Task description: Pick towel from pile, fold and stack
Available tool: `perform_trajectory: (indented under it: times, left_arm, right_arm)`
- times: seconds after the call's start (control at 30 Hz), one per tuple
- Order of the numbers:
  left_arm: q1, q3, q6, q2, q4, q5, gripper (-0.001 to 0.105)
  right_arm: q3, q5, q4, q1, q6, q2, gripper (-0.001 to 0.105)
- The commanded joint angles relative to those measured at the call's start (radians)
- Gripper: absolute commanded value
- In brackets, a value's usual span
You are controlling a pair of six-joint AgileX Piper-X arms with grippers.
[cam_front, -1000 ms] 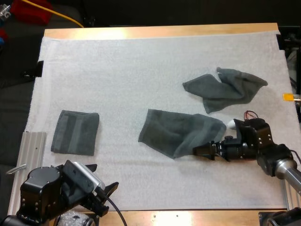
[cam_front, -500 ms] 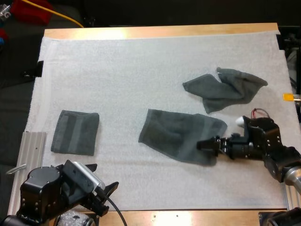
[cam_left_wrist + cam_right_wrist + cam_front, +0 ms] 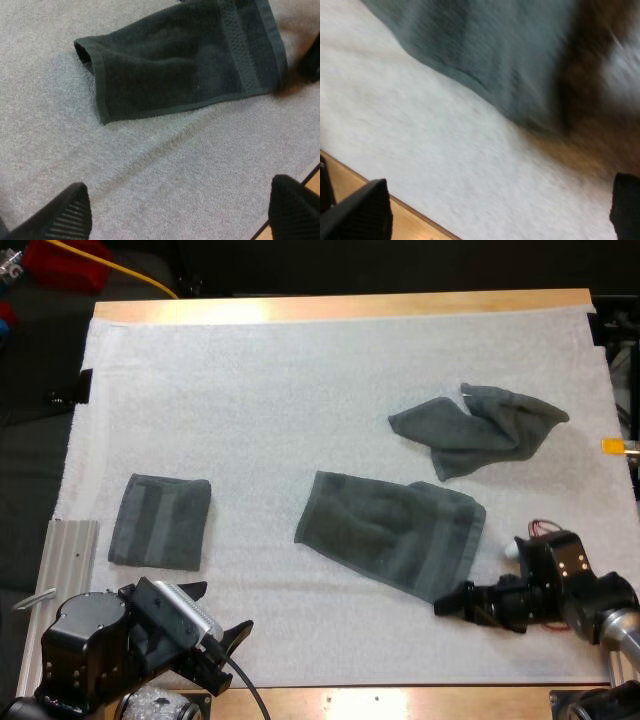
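Lying flat near the middle of the white mat point(image 3: 300, 390), the spread towel point(image 3: 390, 530) is being touched by neither arm. Its banded short end is pointing toward the right arm's side, and its near corner is sitting just beside the right gripper point(image 3: 492, 210) but apart from it. That gripper is being held low over bare mat close to the mat's near edge. Its two black fingers point(image 3: 360, 210) are standing wide apart with nothing between them. In the right wrist view the towel's edge is being seen blurred beyond the fingertips, and a strip of the wooden table point(image 3: 420, 220) is running along the mat's border.

Farther back and to the right, the crumpled towel point(image 3: 478, 428) is lying in loose folds, near the spread one and not touching it. Well apart from both, at the left of the mat, the folded towel point(image 3: 160, 521) is resting as a neat rectangle.

The left gripper point(image 3: 180, 215) is being held at the near left of the table. Its fingers point(image 3: 65, 215) are parted and closing on nothing. They are pointing across bare mat toward the spread towel's open, folded-over end. A metal rail point(image 3: 65, 560) is lying beside the mat's left edge, just beside the folded towel.
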Motion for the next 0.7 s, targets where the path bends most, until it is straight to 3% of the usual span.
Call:
perform_trajectory:
  times: [0.0,0.27,0.67]
  left_arm:
    - [-0.005,-0.007,0.0,0.005,-0.012,0.005,0.07]
    - [-0.005,-0.007,0.0,0.005,-0.012,0.005,0.07]
    - [-0.005,-0.007,0.0,0.005,-0.012,0.005,0.07]
  right_arm:
    - [0.019,-0.004,-0.003,-0.005,-0.003,0.0,0.086]
    - [0.045,-0.002,-0.099,-0.005,0.011,0.0,0.086]
    - [0.045,0.042,-0.259,-0.005,0.139,0.001,0.086]
